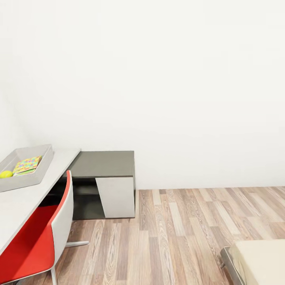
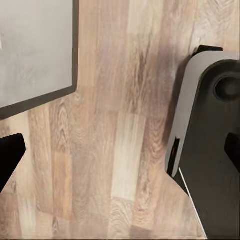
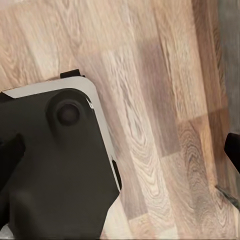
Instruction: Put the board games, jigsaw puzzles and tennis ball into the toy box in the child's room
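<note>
The shallow pale grey toy box (image 1: 37,179) is seen on the long pale grey-white desk (image 1: 27,202), its long axis running away toward the wall. Inside, one multicoloured jigsaw puzzle (image 1: 27,165) and one yellow-green tennis ball (image 1: 6,174) can be counted; the box is cut off at the edge. Left hand (image 2: 120,152) and right hand (image 3: 120,150) are spread wide, nothing gripped, over wood-plank floor (image 1: 186,233).

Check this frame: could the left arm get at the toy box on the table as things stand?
Probably not yet: the toy box sits far off at the head view's left edge, and the left gripper hangs open over wood floor.
</note>
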Controlling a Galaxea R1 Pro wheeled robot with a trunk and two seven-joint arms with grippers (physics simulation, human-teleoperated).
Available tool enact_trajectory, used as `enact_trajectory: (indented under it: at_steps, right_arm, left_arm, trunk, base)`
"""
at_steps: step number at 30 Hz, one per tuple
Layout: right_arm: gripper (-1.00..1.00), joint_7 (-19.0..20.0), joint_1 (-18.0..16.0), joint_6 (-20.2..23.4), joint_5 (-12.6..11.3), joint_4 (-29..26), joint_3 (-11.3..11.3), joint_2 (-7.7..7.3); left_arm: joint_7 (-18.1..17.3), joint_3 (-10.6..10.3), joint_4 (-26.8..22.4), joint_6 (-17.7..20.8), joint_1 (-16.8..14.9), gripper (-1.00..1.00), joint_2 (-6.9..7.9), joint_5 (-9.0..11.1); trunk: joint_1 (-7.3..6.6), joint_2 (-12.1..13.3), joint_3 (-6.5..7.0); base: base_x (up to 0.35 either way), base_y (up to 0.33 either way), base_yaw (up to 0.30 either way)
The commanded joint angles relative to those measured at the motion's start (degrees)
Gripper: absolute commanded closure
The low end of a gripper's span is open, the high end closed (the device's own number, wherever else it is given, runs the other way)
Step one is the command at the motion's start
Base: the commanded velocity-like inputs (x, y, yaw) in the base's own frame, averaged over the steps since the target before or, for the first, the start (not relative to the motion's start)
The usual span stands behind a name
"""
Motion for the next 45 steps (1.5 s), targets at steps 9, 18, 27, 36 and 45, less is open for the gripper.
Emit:
enact_trajectory:
  at_steps: [9, 18, 27, 36, 45]
  right_arm:
    - [-1.00, 0.04, 3.08, -0.57, -0.23, 0.00, 0.77, 0.18]
    - [-1.00, 1.56, 5.50, -0.60, -0.14, 0.01, 1.52, 0.30]
    - [-1.00, 3.49, 6.16, -0.44, -0.81, 0.01, 1.86, 0.32]
    - [-1.00, 3.38, 6.18, -0.74, -0.63, -0.29, 1.80, 0.04]
    - [-1.00, 3.38, 6.18, -0.79, -0.61, -0.48, 1.80, 0.24]
  left_arm:
    - [0.03, -0.34, 0.16, -0.61, 2.47, -1.00, 0.86, -1.76]
    - [0.10, -0.25, 0.20, -0.50, 4.19, -1.00, -1.00, -2.59]
    - [0.12, -0.07, -0.23, -0.35, 4.36, -1.00, -2.86, -2.59]
    - [0.12, 0.61, -1.64, -0.53, 4.29, -1.00, -3.44, -2.33]
    - [0.12, 0.51, -1.99, -0.40, 4.28, -1.00, -3.81, -2.47]
  trunk:
    - [0.04, -0.11, -0.11]
    - [0.04, -0.11, -0.11]
    - [0.04, -0.11, -0.11]
    - [0.04, -0.11, -0.11]
    - [0.04, -0.11, -0.11]
  base:
    - [0.000, 0.000, 0.000]
    - [0.000, 0.000, 0.000]
    - [0.000, 0.000, 0.000]
    - [0.000, 0.000, 0.000]
    - [0.000, 0.000, 0.000]
